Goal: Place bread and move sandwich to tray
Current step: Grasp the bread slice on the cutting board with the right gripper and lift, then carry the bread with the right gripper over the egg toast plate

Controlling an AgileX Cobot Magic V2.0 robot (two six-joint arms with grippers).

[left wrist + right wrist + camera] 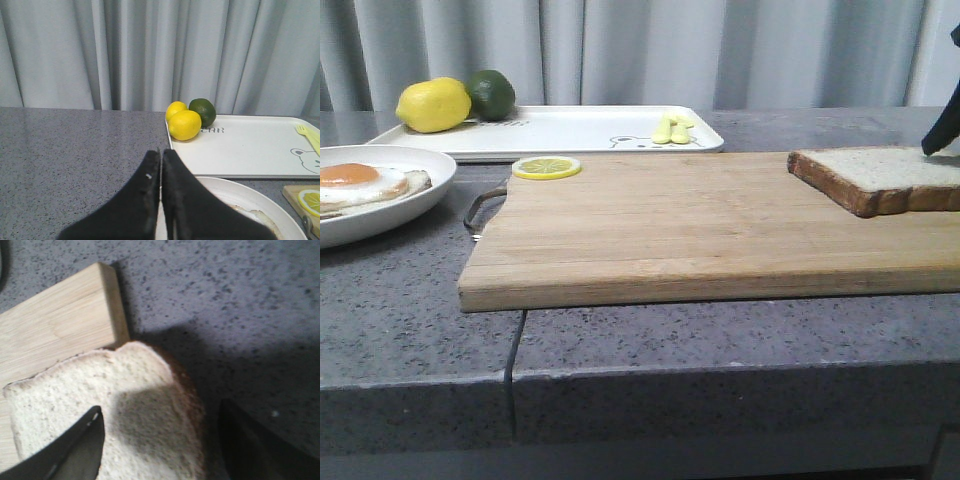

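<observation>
The bread lay on the cutting board, unlifted, right gripper fingers spread over it. Left gripper fingers were pressed together. The egg waited uncovered; tray held no sandwich.

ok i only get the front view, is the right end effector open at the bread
observer: Yes, the right end effector is open: one finger over the bread, the other past its crust, above the counter.
operator: and the left one, can't see it
observer: The left end effector is shut, close by the plate.
operator: anything hidden from me at the back
observer: A second lemon sits behind the first lemon.
</observation>
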